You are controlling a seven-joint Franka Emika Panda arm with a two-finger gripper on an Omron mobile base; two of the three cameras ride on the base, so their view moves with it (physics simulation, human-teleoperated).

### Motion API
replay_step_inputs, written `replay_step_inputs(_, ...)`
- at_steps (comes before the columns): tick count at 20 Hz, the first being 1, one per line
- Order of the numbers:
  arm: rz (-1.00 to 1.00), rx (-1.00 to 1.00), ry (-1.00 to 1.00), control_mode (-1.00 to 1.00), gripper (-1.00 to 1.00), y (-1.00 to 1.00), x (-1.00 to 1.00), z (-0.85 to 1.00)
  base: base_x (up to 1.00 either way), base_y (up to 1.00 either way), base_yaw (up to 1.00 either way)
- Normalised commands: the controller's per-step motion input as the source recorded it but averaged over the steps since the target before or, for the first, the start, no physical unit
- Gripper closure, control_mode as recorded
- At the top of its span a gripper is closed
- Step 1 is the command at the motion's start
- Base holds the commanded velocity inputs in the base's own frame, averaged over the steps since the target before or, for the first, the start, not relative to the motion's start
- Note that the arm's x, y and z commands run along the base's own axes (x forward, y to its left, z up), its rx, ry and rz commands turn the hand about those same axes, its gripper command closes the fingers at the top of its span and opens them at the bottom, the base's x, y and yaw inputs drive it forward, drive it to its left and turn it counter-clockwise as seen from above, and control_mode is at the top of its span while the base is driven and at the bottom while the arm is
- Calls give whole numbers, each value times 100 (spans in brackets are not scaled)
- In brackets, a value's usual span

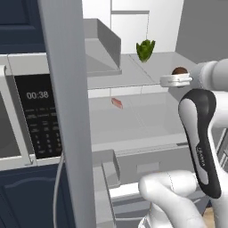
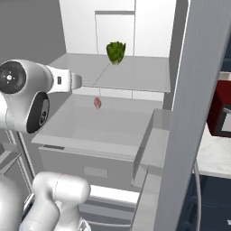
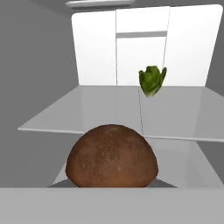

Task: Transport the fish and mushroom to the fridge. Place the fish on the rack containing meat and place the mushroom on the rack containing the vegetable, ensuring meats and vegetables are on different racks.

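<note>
Mushroom (image 3: 111,156) sits right at my gripper (image 1: 178,78), brown cap forward, and I seem to be holding it, though my fingertips are hidden. Open fridge ahead: leafy vegetable (image 3: 152,80) on the upper rack (image 3: 92,111), meat (image 1: 117,103) on the rack below (image 1: 133,122).

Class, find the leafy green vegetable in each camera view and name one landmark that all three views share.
Left base view: green vegetable upper right of centre, on the upper rack.
Right base view: top centre, at that rack's back.
Hand view: right of centre, beyond the brown mushroom.
Shared landmark: the white back wall.
</note>
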Motion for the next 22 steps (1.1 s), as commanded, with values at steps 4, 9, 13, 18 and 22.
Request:
replay_step_inputs(4,0,0,1,-100,100,0,94,0,0,0,0)
replay_step_inputs(9,0,0,10,-100,100,0,97,-1,0,0,0)
replay_step_inputs(13,0,-1,20,-100,100,2,85,-21,0,0,0)
replay_step_inputs(18,0,-1,7,-100,100,6,69,-44,0,0,0)
replay_step_inputs(22,0,0,0,-100,100,0,53,-49,0,0,0)
